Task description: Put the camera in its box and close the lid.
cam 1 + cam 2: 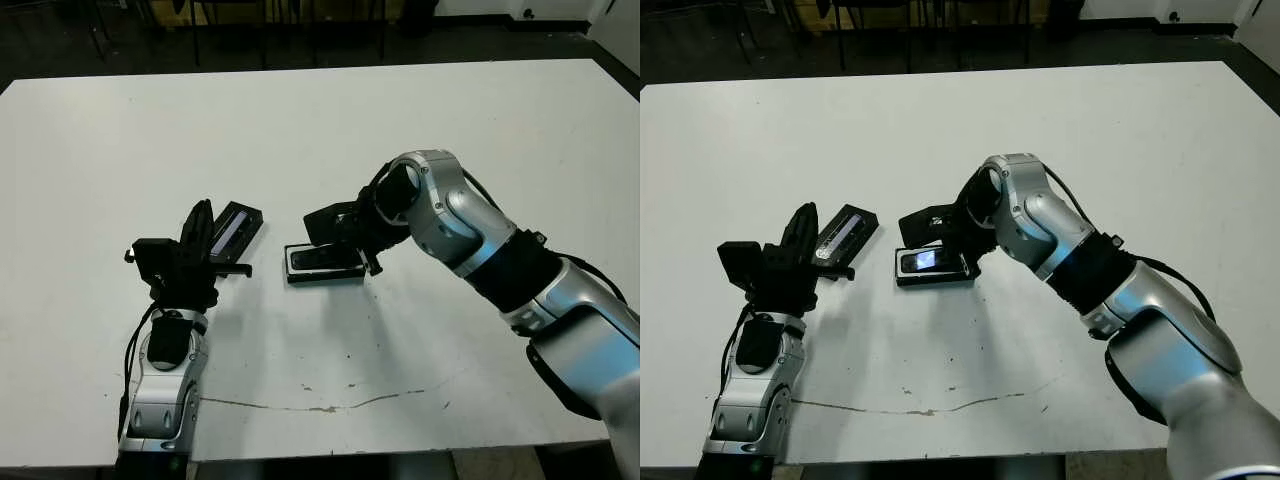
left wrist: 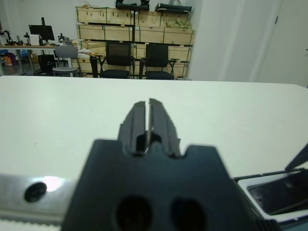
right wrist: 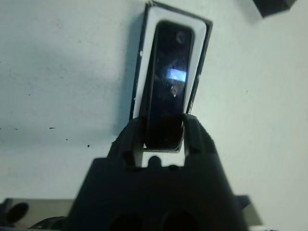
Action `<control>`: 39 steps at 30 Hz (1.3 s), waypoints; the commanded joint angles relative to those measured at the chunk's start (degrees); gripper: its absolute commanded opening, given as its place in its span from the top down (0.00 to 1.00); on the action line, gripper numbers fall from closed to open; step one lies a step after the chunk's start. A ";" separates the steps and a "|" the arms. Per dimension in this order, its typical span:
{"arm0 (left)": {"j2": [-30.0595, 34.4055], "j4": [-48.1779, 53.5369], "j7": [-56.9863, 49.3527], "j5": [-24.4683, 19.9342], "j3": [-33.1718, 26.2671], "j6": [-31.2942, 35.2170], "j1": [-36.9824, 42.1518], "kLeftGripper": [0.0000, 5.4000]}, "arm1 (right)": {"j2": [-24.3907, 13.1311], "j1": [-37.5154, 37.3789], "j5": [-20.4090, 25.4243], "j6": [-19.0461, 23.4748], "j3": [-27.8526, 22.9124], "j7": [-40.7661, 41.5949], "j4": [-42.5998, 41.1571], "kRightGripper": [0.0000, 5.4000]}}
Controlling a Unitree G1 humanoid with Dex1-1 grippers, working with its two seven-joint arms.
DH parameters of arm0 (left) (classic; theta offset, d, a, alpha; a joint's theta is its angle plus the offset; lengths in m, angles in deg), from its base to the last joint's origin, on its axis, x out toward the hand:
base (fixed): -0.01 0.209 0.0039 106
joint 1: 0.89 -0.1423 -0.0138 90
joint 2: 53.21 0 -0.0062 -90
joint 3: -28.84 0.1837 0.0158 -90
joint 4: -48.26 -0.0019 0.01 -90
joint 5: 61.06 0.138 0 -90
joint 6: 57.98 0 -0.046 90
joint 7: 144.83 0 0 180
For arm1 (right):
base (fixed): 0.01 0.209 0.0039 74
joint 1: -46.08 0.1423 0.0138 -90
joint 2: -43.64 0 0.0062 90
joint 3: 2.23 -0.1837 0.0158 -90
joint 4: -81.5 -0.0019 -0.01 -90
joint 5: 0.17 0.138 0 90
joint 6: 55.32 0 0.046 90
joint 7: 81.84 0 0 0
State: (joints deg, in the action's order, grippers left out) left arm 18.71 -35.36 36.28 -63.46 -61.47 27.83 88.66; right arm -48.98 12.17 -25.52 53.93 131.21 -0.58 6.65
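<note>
White table (image 1: 420, 130): bare white top with a thin dark crack line near the robot's edge; wide open surface on the far side and to the right.
Box (image 1: 902, 268): shallow black tray with white lining, lying flat near the table's middle, long side across the view.
Camera (image 3: 166, 82): glossy black bar lying inside the box, white lining showing around it, a bluish-white patch on its top face.
Right gripper (image 3: 163, 132): low over the box's right end; its two fingers stand apart on either side of the camera's near end, and whether they press on it I cannot tell.
Right arm (image 1: 470, 235): reaches in from the right and covers the table behind the box's right end.
Lid (image 1: 235, 228): flat black cover with a pale strip, lying slantwise just left of the box, apart from it.
Left gripper (image 2: 147, 126): fingers pressed together, holding nothing, pointing nearly level, away from the robot, beside the lid's left end.
In the way: the left gripper stands close to the lid's left side; the gap between lid and box is open.
Beyond the table: dark chairs (image 2: 144, 60) and wooden crates (image 2: 134, 24).
</note>
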 commanded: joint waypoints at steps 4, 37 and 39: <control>0.55 -0.31 0.20 -0.01 -0.07 1.20 -0.43 1.00 | 0.52 -1.44 1.99 -4.00 0.59 2.42 2.18 0.50; 2.95 0.10 1.87 -0.67 -1.61 1.82 -0.40 1.00 | -8.59 -4.75 21.33 -1.00 -30.72 -11.27 -3.41 0.00; 3.14 0.04 2.03 -0.90 -1.86 1.24 -0.69 1.00 | -7.39 -10.33 23.11 -0.52 -34.65 -18.51 -7.55 0.00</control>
State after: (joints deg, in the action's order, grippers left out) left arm 21.09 -34.85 38.17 -64.44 -62.93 28.61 88.70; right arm -57.03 5.89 -3.21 52.31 98.27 -15.99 0.74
